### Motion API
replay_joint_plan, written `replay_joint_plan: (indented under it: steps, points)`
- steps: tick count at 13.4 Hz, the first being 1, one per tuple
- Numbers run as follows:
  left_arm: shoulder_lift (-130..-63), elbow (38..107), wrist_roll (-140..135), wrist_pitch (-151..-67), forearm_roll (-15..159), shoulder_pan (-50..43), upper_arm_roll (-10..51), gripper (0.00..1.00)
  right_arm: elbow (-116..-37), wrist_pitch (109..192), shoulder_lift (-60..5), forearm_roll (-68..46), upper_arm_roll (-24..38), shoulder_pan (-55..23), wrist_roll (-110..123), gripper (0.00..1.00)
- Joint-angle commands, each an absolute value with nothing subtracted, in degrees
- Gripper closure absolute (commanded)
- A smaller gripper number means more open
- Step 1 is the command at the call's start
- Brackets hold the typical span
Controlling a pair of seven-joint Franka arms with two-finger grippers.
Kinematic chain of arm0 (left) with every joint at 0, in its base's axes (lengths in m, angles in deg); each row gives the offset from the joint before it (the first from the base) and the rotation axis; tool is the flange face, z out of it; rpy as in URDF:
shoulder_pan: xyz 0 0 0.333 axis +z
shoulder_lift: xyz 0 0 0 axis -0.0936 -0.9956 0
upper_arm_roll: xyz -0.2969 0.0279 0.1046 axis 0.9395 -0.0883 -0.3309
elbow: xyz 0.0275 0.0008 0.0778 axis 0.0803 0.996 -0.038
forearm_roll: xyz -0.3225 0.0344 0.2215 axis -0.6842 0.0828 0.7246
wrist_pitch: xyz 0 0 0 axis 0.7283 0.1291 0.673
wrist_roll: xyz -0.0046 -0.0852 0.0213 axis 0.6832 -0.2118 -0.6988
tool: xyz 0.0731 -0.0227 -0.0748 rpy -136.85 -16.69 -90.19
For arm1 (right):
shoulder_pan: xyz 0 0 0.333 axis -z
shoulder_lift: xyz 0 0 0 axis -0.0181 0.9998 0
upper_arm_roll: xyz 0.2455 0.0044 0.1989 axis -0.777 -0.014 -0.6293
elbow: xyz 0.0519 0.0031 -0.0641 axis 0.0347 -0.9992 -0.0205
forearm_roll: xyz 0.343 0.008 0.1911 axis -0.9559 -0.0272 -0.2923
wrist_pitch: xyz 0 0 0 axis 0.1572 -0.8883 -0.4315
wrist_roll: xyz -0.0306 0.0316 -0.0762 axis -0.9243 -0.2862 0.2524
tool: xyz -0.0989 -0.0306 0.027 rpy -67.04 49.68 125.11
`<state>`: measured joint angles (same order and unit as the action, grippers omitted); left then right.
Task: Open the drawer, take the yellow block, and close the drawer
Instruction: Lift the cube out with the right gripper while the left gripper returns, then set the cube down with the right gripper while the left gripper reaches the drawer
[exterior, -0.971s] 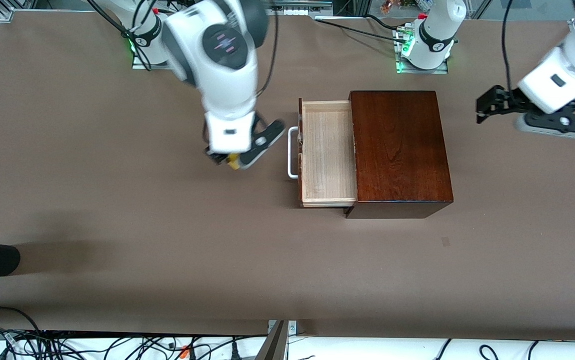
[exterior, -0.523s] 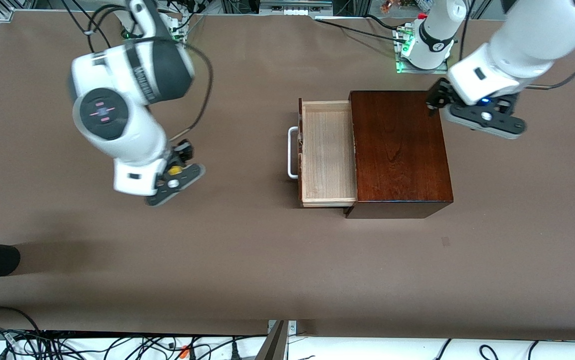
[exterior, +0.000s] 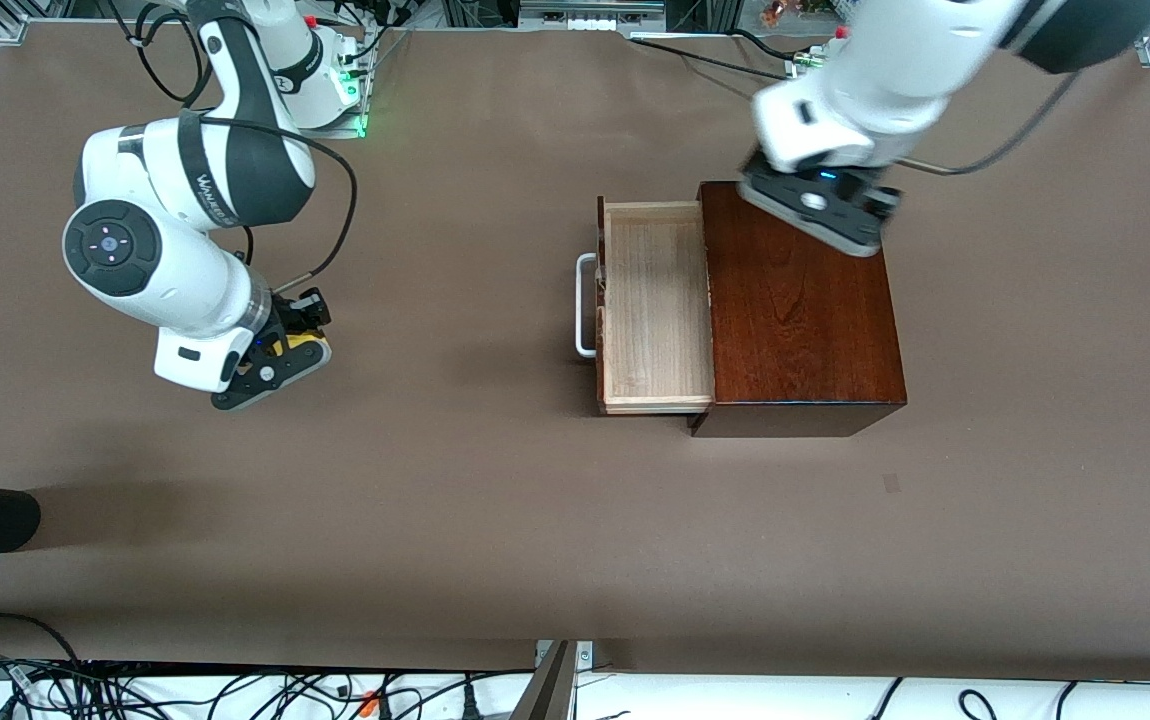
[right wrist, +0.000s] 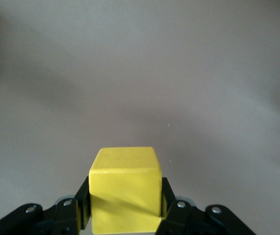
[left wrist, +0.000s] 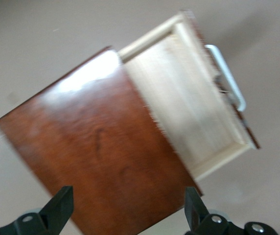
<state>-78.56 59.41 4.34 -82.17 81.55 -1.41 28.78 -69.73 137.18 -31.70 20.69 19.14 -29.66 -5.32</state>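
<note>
My right gripper [right wrist: 125,215] pinches the yellow block [right wrist: 126,188] over bare table [exterior: 435,480], toward the right arm's end. My left gripper [left wrist: 128,215], fingers spread, hangs over the wooden box [exterior: 800,300]. Drawer [exterior: 655,305] pulled out, tray bare.

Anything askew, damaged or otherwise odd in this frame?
Nothing stands out. The drawer sits open and empty, square in its box; the yellow block is held squarely in the right hand.
</note>
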Motion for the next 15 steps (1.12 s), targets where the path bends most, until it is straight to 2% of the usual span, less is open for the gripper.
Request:
replay_joint_plan:
  steps: [1,4,7,9,11,14,15]
  points:
    - [-82.62,56.62,5.36,-85.16,82.29,-4.98,30.78,0.0,-73.52,136.77,-36.4,19.35,21.2,-30.34,-5.18,1.0]
    - [-86.57,54.96,8.15,-89.39,82.81,-10.87,30.7,0.0,-74.75,135.09,-38.51,19.79,24.27,-32.35,-5.36,1.0]
    - [-93.24,50.48,19.38,-90.45,82.82,-13.52,30.78,0.0,-75.37,135.17,-38.34,19.96,25.94,-32.27,-5.09,1.0]
    - [-96.06,50.2,25.9,-94.21,86.74,-16.23,30.78,0.0,-77.46,137.27,-37.82,19.96,25.25,-29.57,-5.0,1.0]
    - [-99.4,50.2,27.67,-96.33,92.72,-20.01,30.79,0.0,-82.55,143.06,-38.6,20.05,17.56,-21.25,-5.0,1.0]
    - [-104.32,50.2,29.35,-98.62,100.73,-24.42,30.61,0.0,-90.37,152.02,-38.61,20.14,12.87,-14.98,-3.78,1.0]
    - [-105.64,50.12,30.83,-98.97,101.97,-24.77,30.61,0.0,-93.19,155.62,-38.61,20.23,9.02,-10.87,-3.34,1.0]
